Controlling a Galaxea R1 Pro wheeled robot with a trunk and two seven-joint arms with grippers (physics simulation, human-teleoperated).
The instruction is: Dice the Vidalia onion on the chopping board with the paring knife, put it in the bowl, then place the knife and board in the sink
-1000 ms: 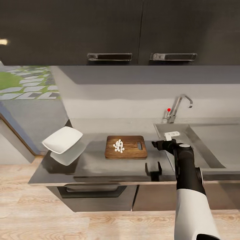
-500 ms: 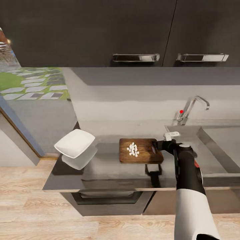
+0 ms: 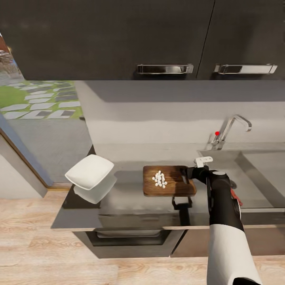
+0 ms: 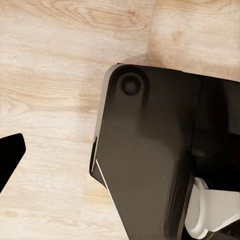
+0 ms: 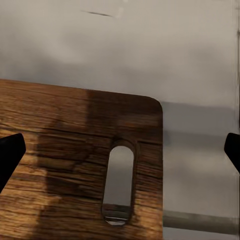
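**Diced onion waits on the board; bowl stands well to the left**

The diced onion is a small heap of white cubes at the middle of the chopping board, a brown, dark-grained rectangle with rounded corners lying flat on the grey countertop. Its slot hole is at the end nearest the sink.

The right gripper hovers over that slotted end, fingers spread wide apart and holding nothing. The state of the left gripper cannot be told; its wrist camera looks down at wooden floor and the robot's dark base.

The step in hand seems to be moving the dice to the bowl, a white squarish dish well apart at the countertop's left end. The cubes are loose and tiny, so pinching them singly looks slow. Gripping the board by its slotted end and keeping it level until it is over the bowl would likely spill less.
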